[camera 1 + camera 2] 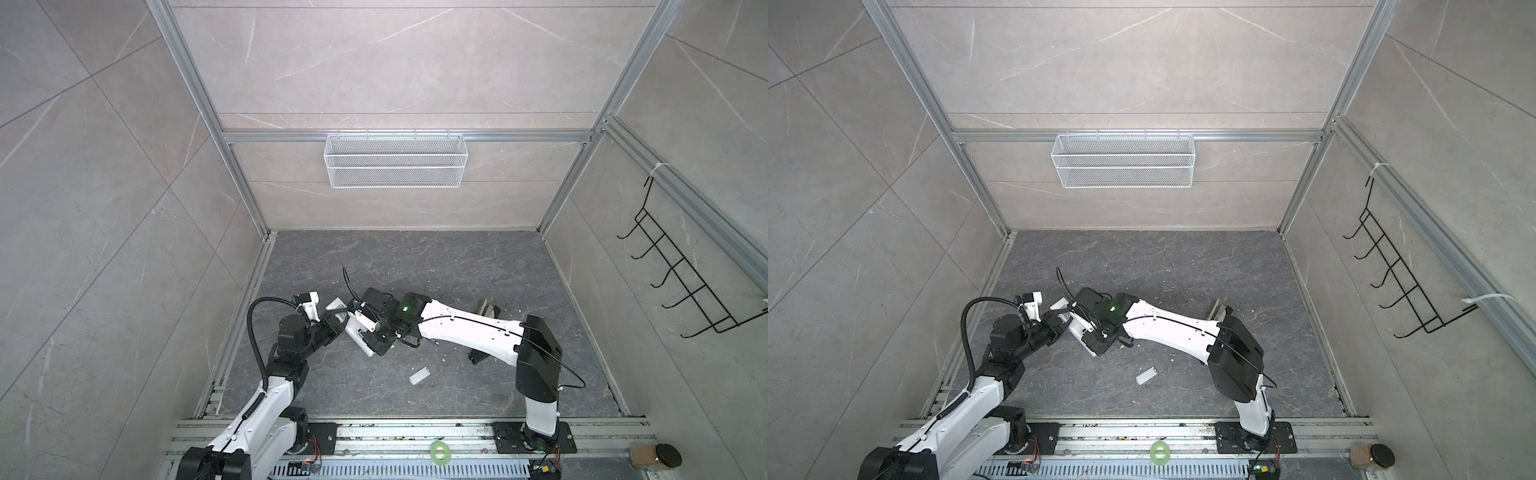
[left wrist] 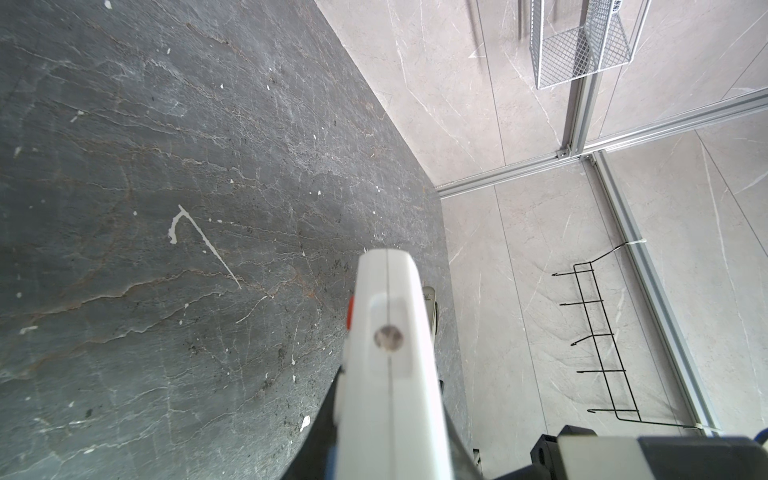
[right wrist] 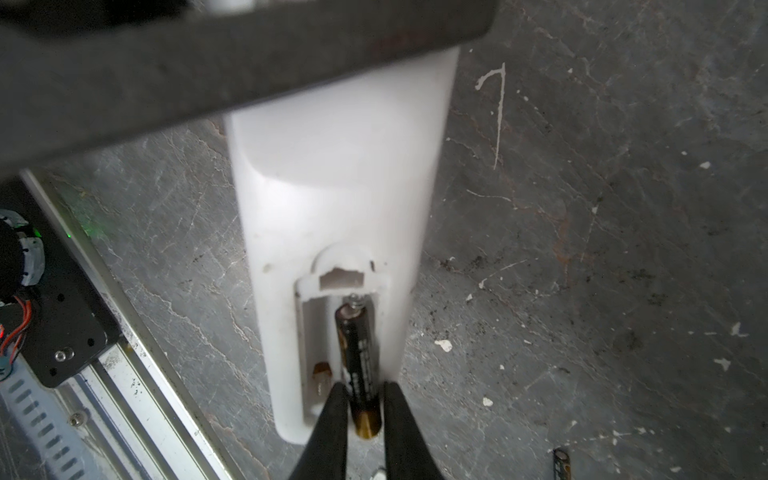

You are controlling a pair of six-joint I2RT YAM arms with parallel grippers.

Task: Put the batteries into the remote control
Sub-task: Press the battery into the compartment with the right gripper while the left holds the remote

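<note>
left tool clamped on the remote control, back side up, right tool pinching a battery sitting lengthwise in the open compartment, loose cover on desk

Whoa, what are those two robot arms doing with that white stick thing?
They are loading a remote control. The left claw is shut on the remote control, holding it with its open back showing. The right claw has its fingers either side of a battery lying in one slot; whether it is squeezing or letting go I cannot tell. The slot beside it is empty. The small white cover lies loose on the table.
</note>
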